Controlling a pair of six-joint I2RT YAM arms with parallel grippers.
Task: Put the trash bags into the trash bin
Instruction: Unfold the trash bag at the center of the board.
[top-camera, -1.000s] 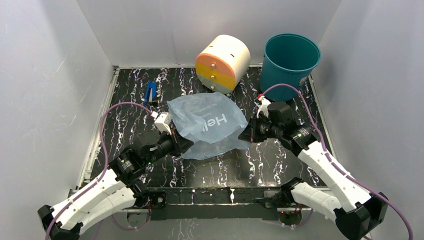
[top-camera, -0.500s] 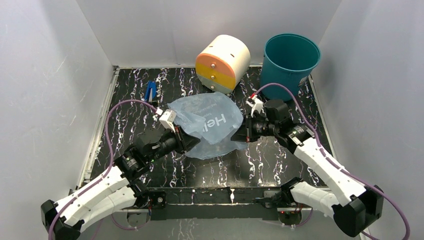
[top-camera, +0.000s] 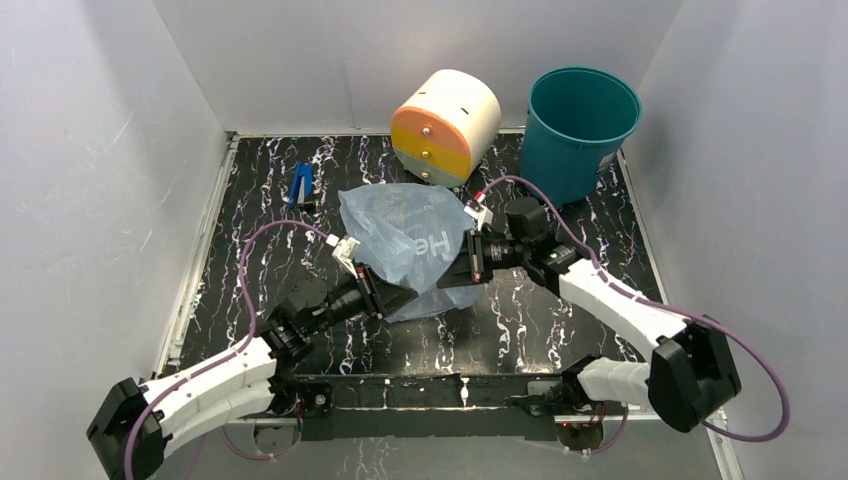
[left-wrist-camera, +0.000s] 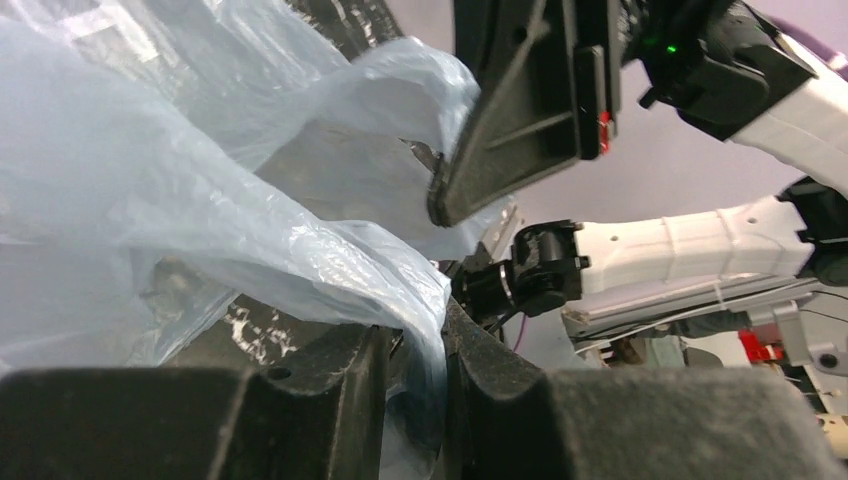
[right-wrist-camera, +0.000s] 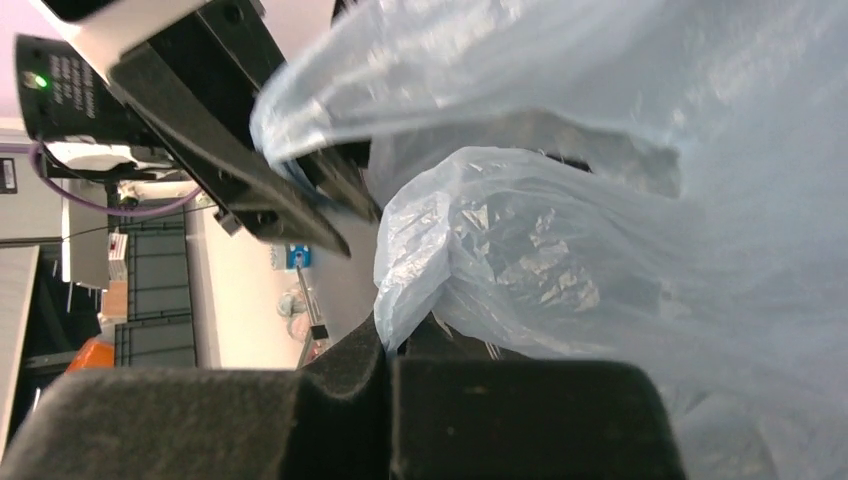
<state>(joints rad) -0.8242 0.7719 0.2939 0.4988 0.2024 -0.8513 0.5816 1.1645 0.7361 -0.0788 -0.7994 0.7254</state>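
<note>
While both arms reach in over the black marbled desk, the trash bag is nowhere near in yet. It sits bunched up between them, well short of the trash bin, off to the bin's left and closer to the arm bases. It's light blue and see-through with white lettering, and pretty crumpled.

The left tool is on the side of the bag farthest from the bin. In its wrist view the left tool has its fingers nearly together with a fold of the bag pinched between them. The right tool has the edge of the bag nearer the bin. Its own camera shows the right tool squeezed tight, with a wad of the plastic coming out of the seam. So both are clamped on the bag, tips pointing at each other and only a little apart.

The bin stands upright in the far corner with its mouth open. The cream-and-orange drum lies just to the bin's left, beyond the bag. A small blue clip is well to the bin's left, past the drum. I can't tell whether the bag's underside touches the desk.
</note>
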